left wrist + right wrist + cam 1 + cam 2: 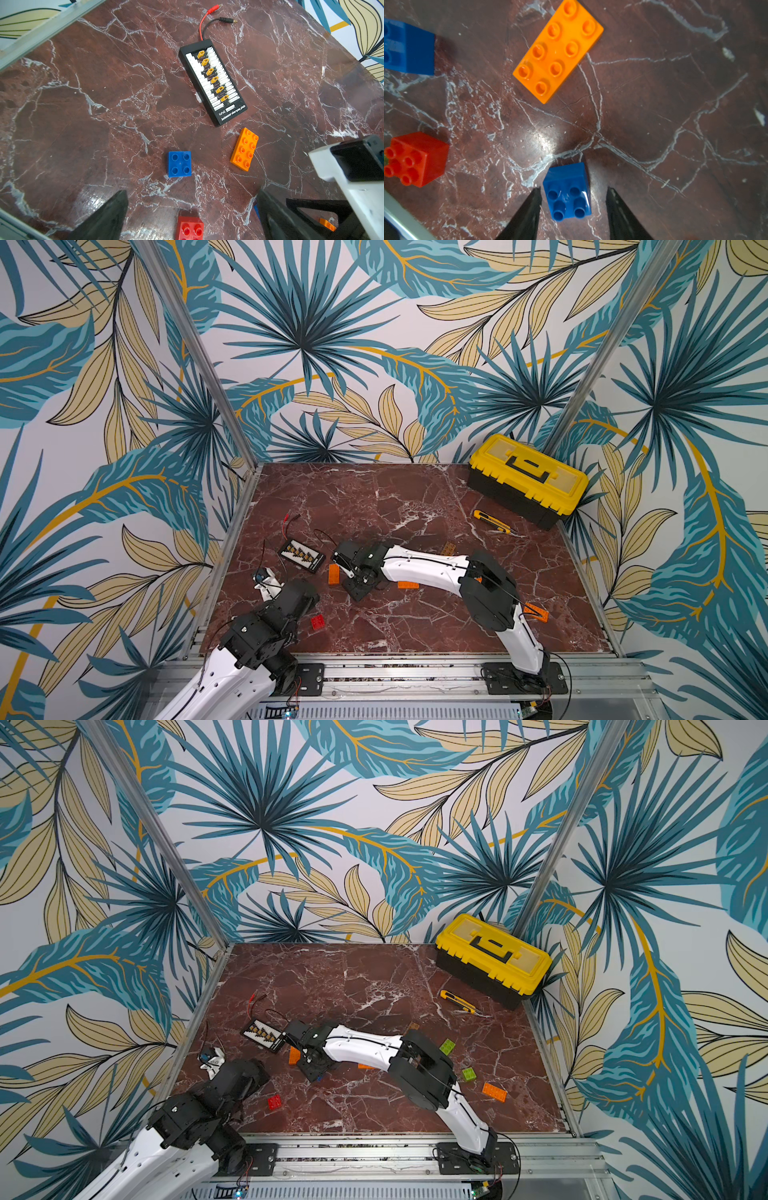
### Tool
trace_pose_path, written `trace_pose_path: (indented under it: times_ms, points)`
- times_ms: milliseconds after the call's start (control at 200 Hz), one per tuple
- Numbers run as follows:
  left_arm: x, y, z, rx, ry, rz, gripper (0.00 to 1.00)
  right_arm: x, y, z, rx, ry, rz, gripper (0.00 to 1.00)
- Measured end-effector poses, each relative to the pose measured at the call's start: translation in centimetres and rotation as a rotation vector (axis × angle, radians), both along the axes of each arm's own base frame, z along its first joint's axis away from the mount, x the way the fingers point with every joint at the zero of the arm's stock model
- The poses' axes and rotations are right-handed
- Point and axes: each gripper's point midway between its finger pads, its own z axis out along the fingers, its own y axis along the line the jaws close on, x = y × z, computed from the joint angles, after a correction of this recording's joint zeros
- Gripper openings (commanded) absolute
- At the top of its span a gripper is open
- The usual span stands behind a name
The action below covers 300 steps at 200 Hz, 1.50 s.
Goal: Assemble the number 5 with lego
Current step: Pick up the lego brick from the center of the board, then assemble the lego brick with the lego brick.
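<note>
Two black fingers of right gripper (pixel 573 190) either side of small glossy blue square studded plastic brick (pixel 566 193), on dark red marble tabletop (pixel 675 104); jaws partly parted, slim gaps both sides, seemingly no contact. Glossy orange oblong eight-stud brick (pixel 558 49) flat nearby, apart. Left gripper (pixel 192 193) spread wide, holding nothing; second blue square brick (pixel 179 164) beyond fingertips.
</note>
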Motion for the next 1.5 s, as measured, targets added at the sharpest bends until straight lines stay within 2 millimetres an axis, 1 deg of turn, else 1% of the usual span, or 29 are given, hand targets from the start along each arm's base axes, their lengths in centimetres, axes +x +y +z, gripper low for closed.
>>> trace_pose_path:
  times_ms: [265, 380, 436, 491, 666, 731, 936, 1086, 1177, 1282, 1397, 1502]
  points:
    - [-0.3, 0.3, -0.1, -0.002, 0.004, 0.008, 1.0, -0.4, 0.1, -0.1, -0.002, 0.012, 0.011, 0.5]
    - [-0.5, 0.4, 0.0, -0.006, -0.003, 0.014, 1.0, -0.6, 0.2, -0.4, -0.005, 0.017, 0.017, 0.47]
    - [-0.5, 0.5, 0.0, -0.007, -0.004, 0.015, 1.0, -0.6, 0.2, -0.7, -0.01, 0.02, 0.019, 0.44]
    - [-0.6, 0.5, 0.1, -0.006, -0.005, 0.017, 1.0, -0.7, 0.2, -0.9, -0.014, 0.022, 0.018, 0.43]
    - [-0.7, 0.6, 0.0, -0.007, -0.004, 0.02, 1.0, -0.6, 0.2, -0.9, -0.012, 0.021, 0.014, 0.38]
    - [-0.7, 0.6, 0.0, -0.007, -0.004, 0.02, 1.0, -0.5, 0.3, -0.8, -0.009, 0.017, 0.011, 0.33]
    - [-0.6, 0.5, 0.0, -0.005, -0.004, 0.013, 1.0, -0.2, 0.4, -0.8, 0.004, 0.004, -0.01, 0.31]
    - [-0.3, 0.1, 0.1, -0.007, -0.005, -0.009, 1.0, -0.1, -0.1, -0.7, -0.003, -0.005, -0.045, 0.31]
    - [0.1, -0.5, 0.1, -0.013, -0.004, -0.037, 1.0, 0.0, -1.0, -0.5, -0.011, -0.009, -0.079, 0.31]
    - [0.7, -1.6, 0.2, -0.025, -0.007, -0.082, 1.0, 0.2, -2.7, 0.2, -0.01, -0.012, -0.136, 0.31]
    - [1.7, -3.4, 0.5, -0.054, -0.016, -0.155, 1.0, 1.0, -5.7, 1.3, 0.005, -0.013, -0.238, 0.31]
    - [3.0, -6.0, 0.6, -0.096, -0.022, -0.257, 1.0, 2.2, -8.9, 2.6, 0.042, -0.018, -0.362, 0.31]
